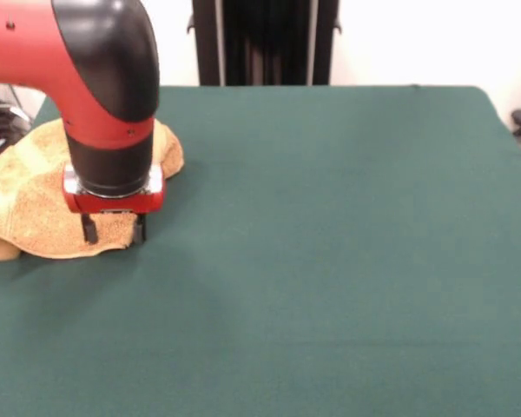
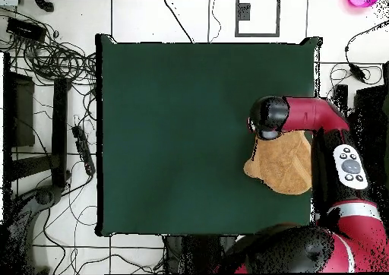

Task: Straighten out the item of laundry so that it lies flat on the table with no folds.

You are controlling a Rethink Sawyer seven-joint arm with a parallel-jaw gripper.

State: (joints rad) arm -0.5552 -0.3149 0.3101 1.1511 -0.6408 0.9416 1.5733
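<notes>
The golden-orange towel [image 1: 30, 195] lies rumpled at the left edge of the green table [image 1: 330, 226], with raised folds and a corner reaching past the edge. In the overhead view the towel [image 2: 283, 165] sits at the right edge of the table [image 2: 182, 135]. My gripper [image 1: 114, 229] points straight down over the towel's near right edge, with its fingertips at the cloth. The fingers stand apart, open, with towel showing between them. From above, the arm's wrist [image 2: 267, 118] hides the gripper.
The robot's black pedestal [image 1: 265, 42] stands behind the table's far edge. Cables [image 2: 53, 59] and a black stand [image 2: 34, 135] lie on the floor beside the table. A pink object [image 2: 362, 0] sits on the floor at a far corner.
</notes>
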